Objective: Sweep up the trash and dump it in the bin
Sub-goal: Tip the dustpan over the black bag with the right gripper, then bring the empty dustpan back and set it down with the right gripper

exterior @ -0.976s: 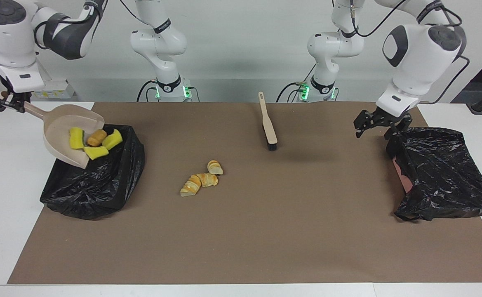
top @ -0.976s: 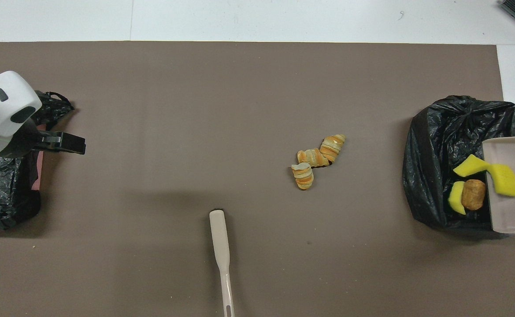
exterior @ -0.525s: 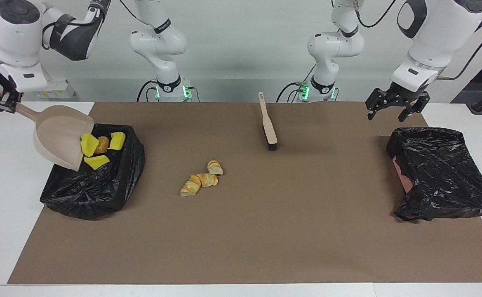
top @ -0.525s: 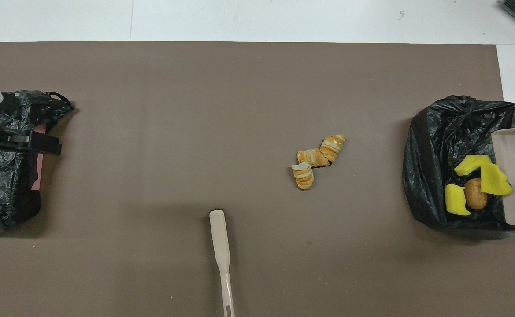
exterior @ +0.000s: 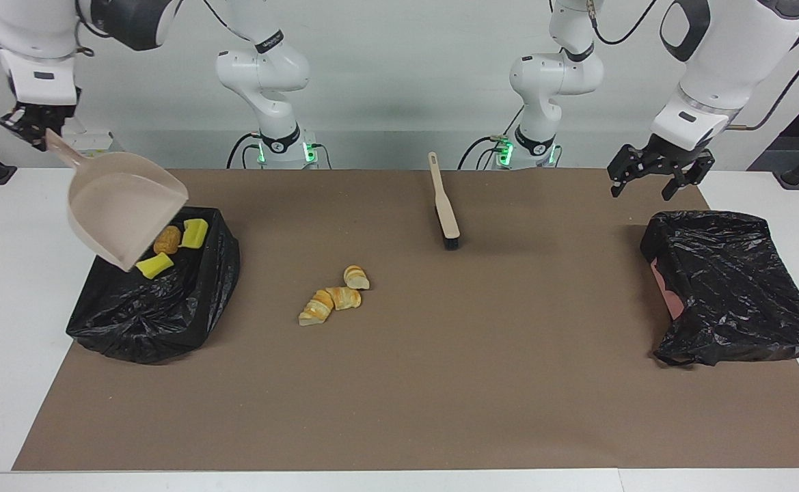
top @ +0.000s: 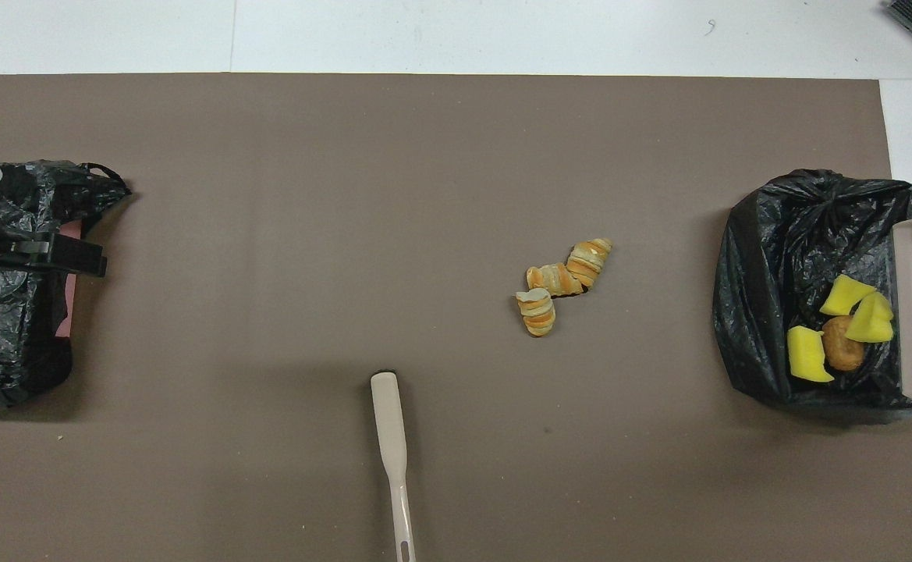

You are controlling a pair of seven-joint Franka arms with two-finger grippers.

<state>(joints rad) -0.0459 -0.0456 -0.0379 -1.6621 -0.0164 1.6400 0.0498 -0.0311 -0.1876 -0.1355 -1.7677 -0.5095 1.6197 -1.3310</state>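
Right gripper clenched on dustpan handle, arm raised, pan mouth tipped down over bin. Yellow wedges, brown lump inside it. Bread pieces lie mid-mat. Left gripper released, hovering.

The crinkled black plastic bin bag looks glossy. The flat brown table mat is matt; the beige plastic dustpan looks smooth.

Bright, even overhead light; soft shadows, sharp focus, no glare.
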